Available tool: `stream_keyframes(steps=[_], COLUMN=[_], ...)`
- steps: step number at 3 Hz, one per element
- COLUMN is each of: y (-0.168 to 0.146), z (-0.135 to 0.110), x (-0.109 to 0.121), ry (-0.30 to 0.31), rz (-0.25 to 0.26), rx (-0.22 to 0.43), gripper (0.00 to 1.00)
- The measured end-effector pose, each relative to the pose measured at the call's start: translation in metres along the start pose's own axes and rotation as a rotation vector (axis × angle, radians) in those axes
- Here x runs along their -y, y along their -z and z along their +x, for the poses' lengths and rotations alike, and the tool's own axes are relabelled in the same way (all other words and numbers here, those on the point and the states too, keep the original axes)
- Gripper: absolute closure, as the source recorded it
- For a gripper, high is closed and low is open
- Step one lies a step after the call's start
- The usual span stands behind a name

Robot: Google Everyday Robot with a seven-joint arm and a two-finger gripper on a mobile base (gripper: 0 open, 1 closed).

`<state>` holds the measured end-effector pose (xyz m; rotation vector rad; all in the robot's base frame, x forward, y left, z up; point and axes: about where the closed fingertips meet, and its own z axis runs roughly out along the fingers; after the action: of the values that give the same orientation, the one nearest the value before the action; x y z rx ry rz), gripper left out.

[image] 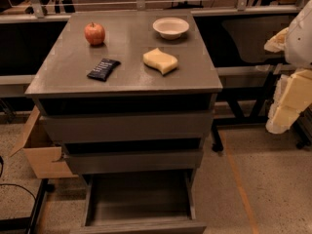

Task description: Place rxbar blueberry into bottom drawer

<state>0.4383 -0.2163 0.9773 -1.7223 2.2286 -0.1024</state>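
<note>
The rxbar blueberry point(104, 68), a flat dark bar with faint white print, lies on the left front part of the grey cabinet top point(131, 48). The bottom drawer point(139, 226) is pulled open below, its grey interior bare. My gripper point(285, 112), pale yellow, hangs at the right edge of the camera view. It is beside the cabinet, well away from the bar and higher than the cabinet top.
On the top also sit a red apple point(94, 33) at the back left, a white bowl point(170, 27) at the back, and a pale yellow wavy sponge point(160, 60) right of the bar. The two upper drawers stand slightly out. A cardboard box point(36, 152) sits on the floor at left.
</note>
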Motion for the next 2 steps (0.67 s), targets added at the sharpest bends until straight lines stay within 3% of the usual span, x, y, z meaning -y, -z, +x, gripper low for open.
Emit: stream_keyframes(steps=[1,2], y=[0.000,-0.004], z=[0.000,-0.023], x=[0.000,0.017], ry=[0.000,0.101], rz=[0.000,-0.005], rx=[0.000,0.007], gripper=[0.00,0.00])
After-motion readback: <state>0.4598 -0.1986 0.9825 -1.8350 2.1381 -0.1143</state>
